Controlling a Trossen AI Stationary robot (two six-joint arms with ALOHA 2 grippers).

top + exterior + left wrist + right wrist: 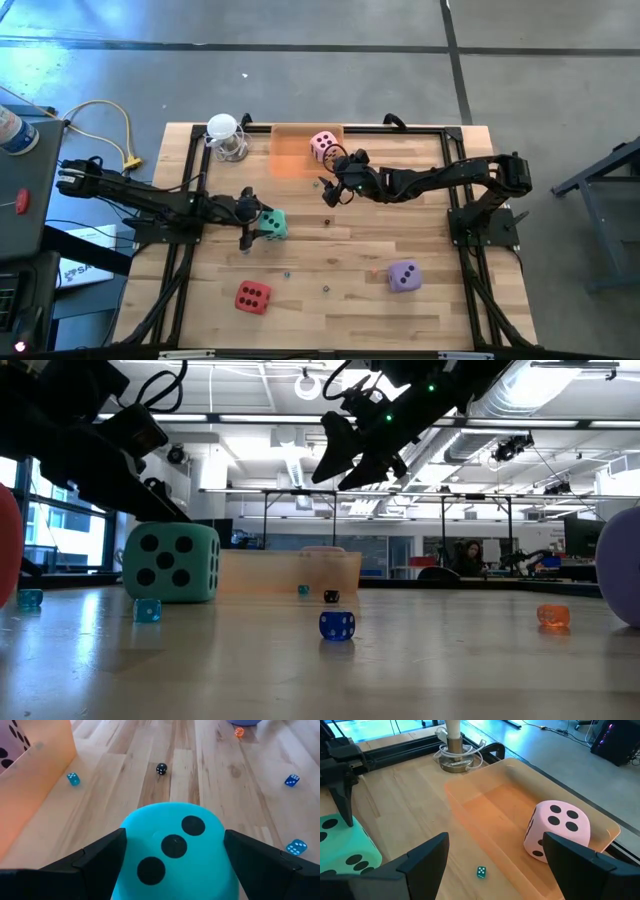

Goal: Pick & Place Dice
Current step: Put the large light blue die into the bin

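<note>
The teal green die [172,852] rests on the table, left of the middle, three pips toward the left wrist camera. My left gripper [256,222] is open and slants down, one finger at each of the die's two sides. The pink die [557,830] sits on the floor of the orange tray [290,155] at the far edge. My right gripper [335,188] hangs open above the table just near of the tray, with nothing between its fingers. The purple die [403,275] and the red die [252,296] lie near the front edge. My left gripper has one finger [100,857] beside the teal green die's one side and the other finger [255,857] beside the opposite side, coming from the table's left and slanting down. I cannot tell whether they touch it. The die's underside is on the table [172,598].
Small dice lie scattered over the wood: a blue one [337,625], a black one [331,596], an orange one [552,616] and a light blue one [147,610]. A white-topped clear object [225,135] stands at the far left corner. A black frame rims the table [430,128].
</note>
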